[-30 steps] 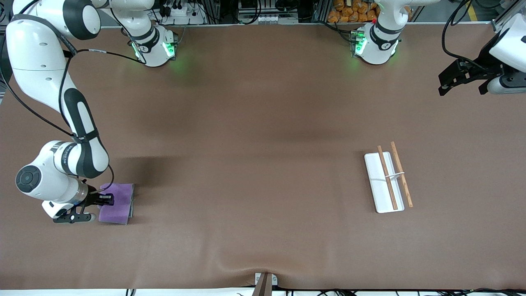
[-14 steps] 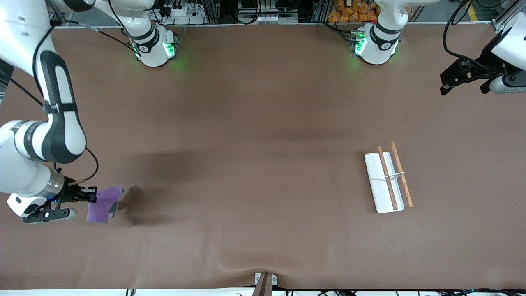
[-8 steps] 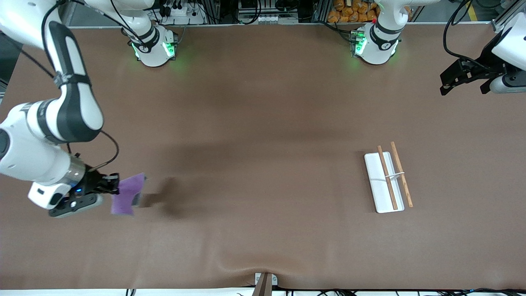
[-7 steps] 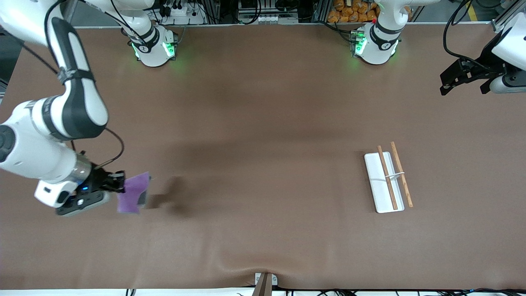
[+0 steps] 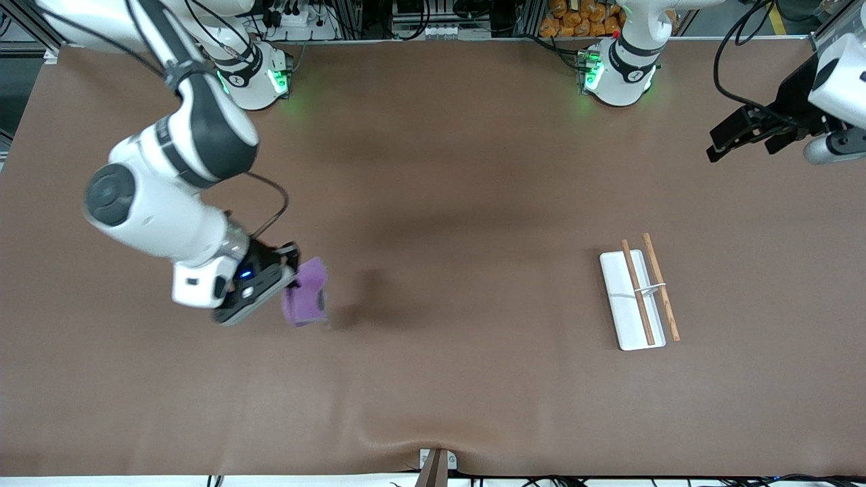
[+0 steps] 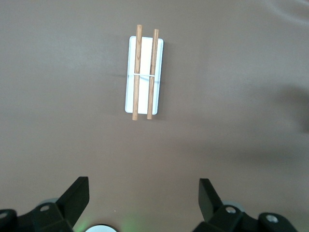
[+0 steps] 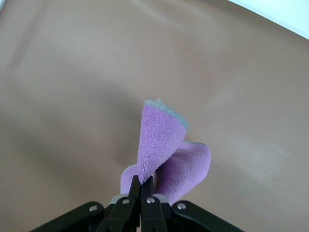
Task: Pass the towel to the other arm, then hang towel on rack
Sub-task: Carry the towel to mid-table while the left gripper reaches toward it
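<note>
Right arm bent at the elbow, reaching out over the brown table [image 5: 433, 169]. Right gripper [image 5: 287, 274] up in the air, fingers pinched tight on the small purple microfibre towel [image 5: 306, 301], which droops folded below. Left gripper [image 5: 734, 138] waits aloft at its own end, fingers [image 6: 75, 195] spread wide. White tray rack with two wooden rods [image 5: 639, 292] sits near that end.

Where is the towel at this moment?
The towel hangs pinched in the right tool, lifted over bare table toward the right arm's end, well apart from the rack at the left arm's end.
</note>
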